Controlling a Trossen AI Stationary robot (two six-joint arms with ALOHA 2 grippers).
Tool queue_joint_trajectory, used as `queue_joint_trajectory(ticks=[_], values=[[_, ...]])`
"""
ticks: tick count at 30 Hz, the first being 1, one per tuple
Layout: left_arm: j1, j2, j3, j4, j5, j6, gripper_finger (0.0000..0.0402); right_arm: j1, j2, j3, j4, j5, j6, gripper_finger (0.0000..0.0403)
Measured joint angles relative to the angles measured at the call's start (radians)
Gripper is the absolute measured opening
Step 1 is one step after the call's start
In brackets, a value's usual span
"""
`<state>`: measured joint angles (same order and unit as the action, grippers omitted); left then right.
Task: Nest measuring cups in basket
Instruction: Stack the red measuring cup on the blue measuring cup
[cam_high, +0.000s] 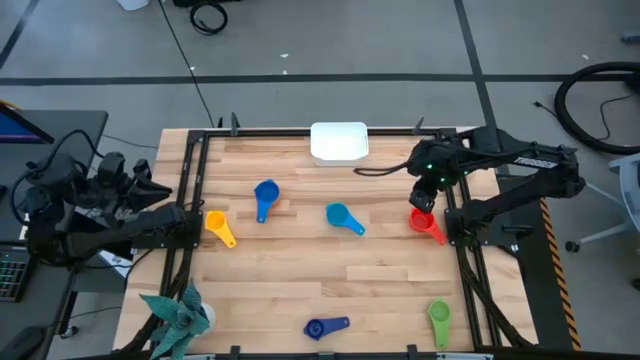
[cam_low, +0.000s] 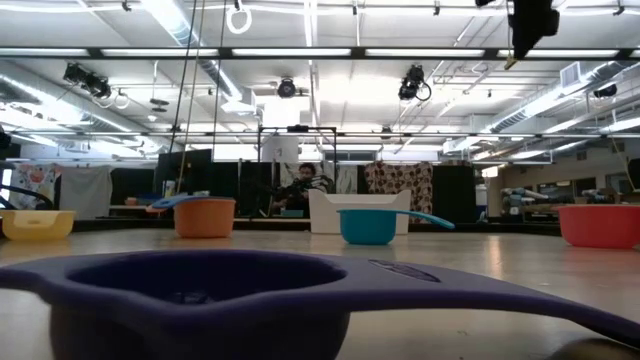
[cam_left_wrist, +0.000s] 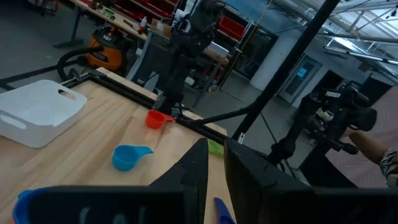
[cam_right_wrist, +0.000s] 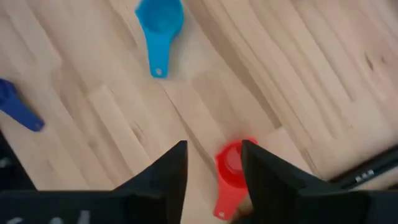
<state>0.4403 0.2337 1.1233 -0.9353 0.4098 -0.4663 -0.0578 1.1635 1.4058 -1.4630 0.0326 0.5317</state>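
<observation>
The white basket sits at the table's far edge. Cups lie scattered on the wood: medium blue, light blue, orange with yellow beside it, red, green and dark blue. My right gripper is open and hangs well above the table, over the red cup, which shows partly behind one finger. My left gripper waits off the table's left side with only a narrow gap between its fingers.
A teal spiky plant stands at the near left corner. A black frame rail runs along the table's sides. Bare wood lies between the cups in the table's middle and near half. A black cable trails near the basket.
</observation>
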Motion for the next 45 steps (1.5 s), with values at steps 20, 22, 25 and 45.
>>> queue_joint_trajectory(ticks=[20, 22, 25, 45], values=[[0.000, 0.001, 0.000, -0.052, 0.003, 0.038, 0.0057, -0.003, 0.267, -0.142, -0.007, -0.103, 0.434, 0.0163], [0.000, 0.001, 0.000, -0.052, 0.003, 0.041, 0.0057, -0.002, 0.297, -0.142, -0.006, -0.117, 0.411, 0.0163], [0.000, 0.001, 0.000, -0.052, 0.003, 0.043, 0.0057, -0.002, 0.341, -0.142, -0.010, -0.120, 0.369, 0.0162], [0.000, 0.001, 0.000, -0.134, 0.006, 0.038, 0.0057, 0.073, 0.377, -0.142, -0.109, -0.106, 0.278, 0.0162]])
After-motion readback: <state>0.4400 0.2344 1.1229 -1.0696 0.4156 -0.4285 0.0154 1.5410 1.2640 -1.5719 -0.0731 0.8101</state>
